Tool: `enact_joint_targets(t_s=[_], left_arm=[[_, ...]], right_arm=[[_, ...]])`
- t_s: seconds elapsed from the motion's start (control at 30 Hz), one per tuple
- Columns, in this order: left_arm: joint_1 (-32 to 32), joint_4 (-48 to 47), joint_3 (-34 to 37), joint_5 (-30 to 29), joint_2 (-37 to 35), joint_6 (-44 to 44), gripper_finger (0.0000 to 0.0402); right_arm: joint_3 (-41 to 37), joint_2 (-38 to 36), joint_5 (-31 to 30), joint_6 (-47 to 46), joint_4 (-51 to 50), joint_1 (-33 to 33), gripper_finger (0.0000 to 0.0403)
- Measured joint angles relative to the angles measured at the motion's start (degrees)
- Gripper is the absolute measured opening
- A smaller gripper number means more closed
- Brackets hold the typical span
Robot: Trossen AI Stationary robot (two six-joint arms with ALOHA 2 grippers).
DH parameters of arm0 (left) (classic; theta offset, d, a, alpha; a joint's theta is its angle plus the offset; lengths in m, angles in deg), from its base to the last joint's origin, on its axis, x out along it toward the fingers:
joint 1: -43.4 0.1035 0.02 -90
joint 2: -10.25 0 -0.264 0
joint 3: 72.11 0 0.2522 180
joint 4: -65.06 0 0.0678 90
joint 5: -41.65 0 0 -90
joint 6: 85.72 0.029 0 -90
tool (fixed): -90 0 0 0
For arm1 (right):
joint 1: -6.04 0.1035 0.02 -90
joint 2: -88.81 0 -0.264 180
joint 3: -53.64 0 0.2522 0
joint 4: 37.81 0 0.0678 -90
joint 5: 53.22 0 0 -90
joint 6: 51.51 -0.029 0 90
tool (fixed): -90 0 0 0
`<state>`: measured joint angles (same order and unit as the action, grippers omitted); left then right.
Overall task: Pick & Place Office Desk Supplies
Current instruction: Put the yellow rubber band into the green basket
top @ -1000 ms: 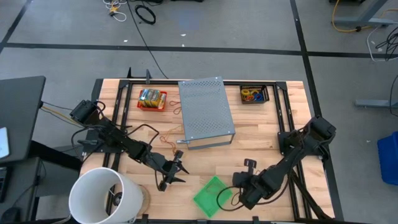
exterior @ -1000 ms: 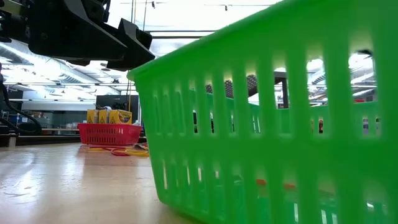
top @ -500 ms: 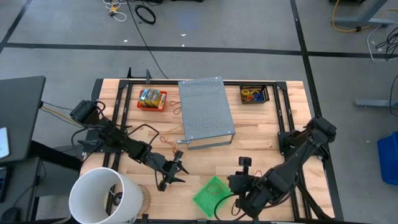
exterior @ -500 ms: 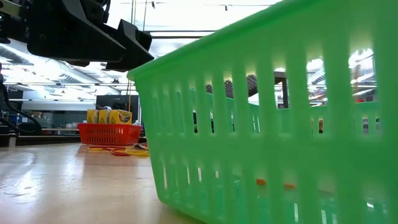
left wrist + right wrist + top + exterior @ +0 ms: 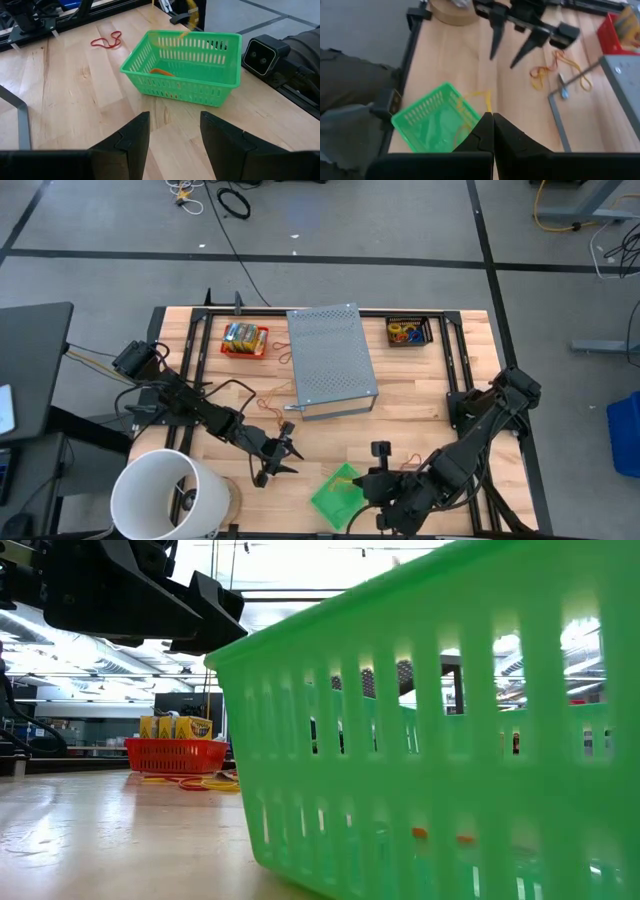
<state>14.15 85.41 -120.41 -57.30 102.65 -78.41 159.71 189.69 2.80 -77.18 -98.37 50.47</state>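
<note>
A green slotted basket [image 5: 335, 492] [image 5: 185, 70] [image 5: 432, 125] [image 5: 430, 730] stands on its base near the table's near edge. An orange rubber band [image 5: 160, 72] lies inside it. My right gripper [image 5: 358, 483] [image 5: 493, 116] hovers over the basket's right rim, shut on a yellow-orange rubber band [image 5: 481, 97] [image 5: 189, 15]. My left gripper [image 5: 283, 457] [image 5: 175, 130] waits open above the table, left of the basket. Loose orange bands [image 5: 560, 67] [image 5: 272, 402] and a red band [image 5: 106, 41] lie flat on the wood. My right gripper pinches the yellow-orange rubber band's upper part [image 5: 487, 107] between its two shut fingertips, coming from the table's right and slanting down. The band is lifted clear and hangs slack below the fingers, above the basket's rim.
A grey perforated metal box [image 5: 330, 360] sits mid-table. A red tray with yellow packets [image 5: 244, 338] and a black tray of bands [image 5: 408, 332] stand at the far edge. A white bucket [image 5: 165, 495] stands at the near left corner. Bare wood lies between the basket and the box.
My right gripper has moved toward the table's left, from beside the basket's right side to over its right rim, carrying the band along. The basket has stayed in place.
</note>
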Motion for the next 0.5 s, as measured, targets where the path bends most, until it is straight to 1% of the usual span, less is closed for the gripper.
enact_joint_targets(t_s=[0.13, 0.2, 0.33, 0.5], left_arm=[[0.0, 0.0, 0.0, 0.0, 0.0, 0.0, 0.0179], [0.0, 0.0, 0.0, 0.0, 0.0, 0.0, 0.0179], [0.0, 0.0, 0.0, 0.0, 0.0, 0.0, 0.0179], [0.0, 0.0, 0.0, 0.0, 0.0, 0.0, 0.0179]], right_arm=[[-0.1, 1.1, 3.5, 1.2, 2.7, -0.9, 0.0], [-1.6, 2.3, 6.2, 2.3, 5.6, -1.6, 0.0], [-7.9, 3.7, 12.4, 3.8, 16.0, -3.5, 0.0], [-16.1, 4.1, 16.6, 3.4, 24.8, -5.7, 0.0]])
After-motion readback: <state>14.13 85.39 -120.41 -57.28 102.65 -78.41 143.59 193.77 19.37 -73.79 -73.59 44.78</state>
